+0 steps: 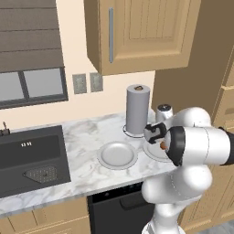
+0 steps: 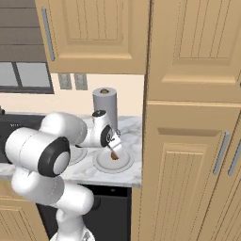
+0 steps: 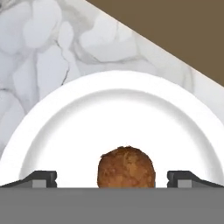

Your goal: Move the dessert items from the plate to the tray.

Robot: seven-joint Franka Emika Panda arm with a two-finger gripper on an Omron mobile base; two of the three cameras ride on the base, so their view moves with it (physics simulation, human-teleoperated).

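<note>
The plain brown, rough-surfaced dessert ball (image 3: 127,167) is sitting on a round white plate (image 3: 65,131), and in the hand view it is lying directly between the two dark finger tips, slightly nearer the right-hand one as that view frames them. The two-finger gripper (image 3: 111,179) is standing with its jaws wide apart and holding nothing; a clear gap is showing on each side of the ball. The ball is round, so no long axis is constraining the approach; the relation that matters is that the ball is sitting ahead of the tips along the gripper's line of sight, with bare plate beyond it.

In the right base view the gripper (image 2: 114,147) is pointing steeply down over the plate (image 2: 123,164) at the right end of the grey-veined white marble bench (image 2: 132,126), with the brown ball (image 2: 114,156) just beneath the tips. The white arm is reaching forward with its forearm roughly level and the wrist turned down. Whether the tips are touching the plate cannot be told.

In the left base view the arm's wrist and gripper are covering the right part of that plate (image 1: 151,152). A second, bare round pale plate (image 1: 117,155) is lying just to its left, and a grey upright paper-towel roll (image 1: 137,109) is standing behind.

Judgement: the step in hand is the grasp of the ball; a short further descent and a closing of the jaws appear sufficient. Risk: the ball may roll on the smooth plate if one finger is meeting it first.
</note>
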